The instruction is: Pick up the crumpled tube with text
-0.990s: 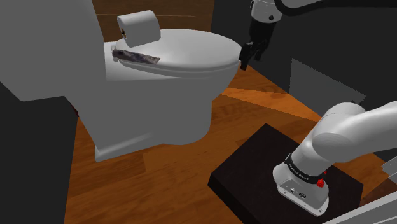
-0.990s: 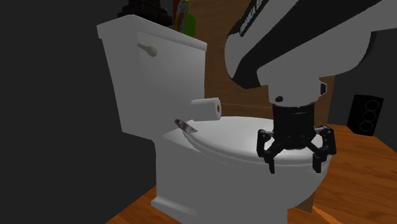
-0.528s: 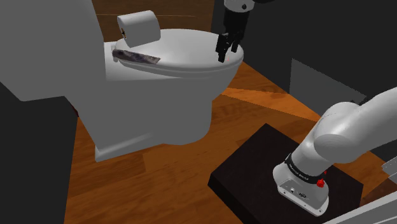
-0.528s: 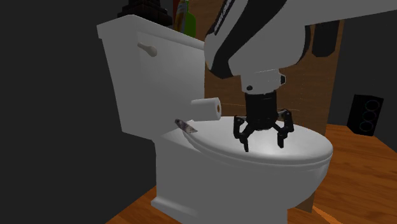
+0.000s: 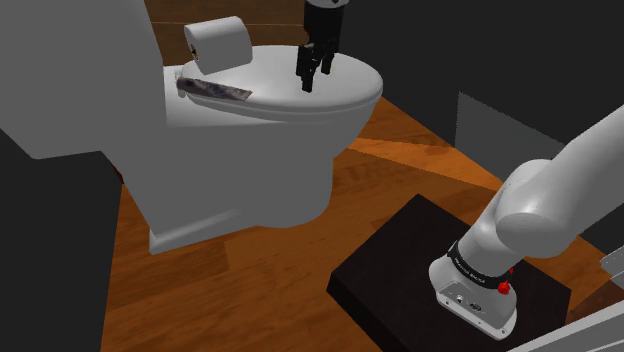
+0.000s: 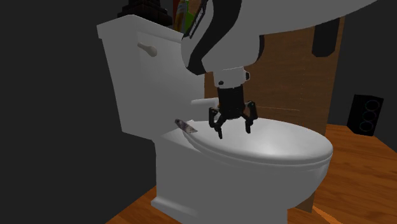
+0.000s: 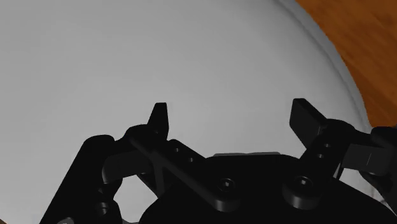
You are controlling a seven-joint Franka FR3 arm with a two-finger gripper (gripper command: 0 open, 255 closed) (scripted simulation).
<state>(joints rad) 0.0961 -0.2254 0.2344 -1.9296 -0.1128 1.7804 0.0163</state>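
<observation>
Over the toilet lid the gripper hovers spread, empty; the crumpled tube lies flat just beside the paper roll; a low reach might nudge that roll or skid over the tube

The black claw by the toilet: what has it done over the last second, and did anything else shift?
The open gripper swung from beyond the toilet lid's front rim to above the lid, towards the shoulder view's left and closer to the crumpled tube. It has grasped nothing. The tube, the paper roll and the lid stayed put.
</observation>
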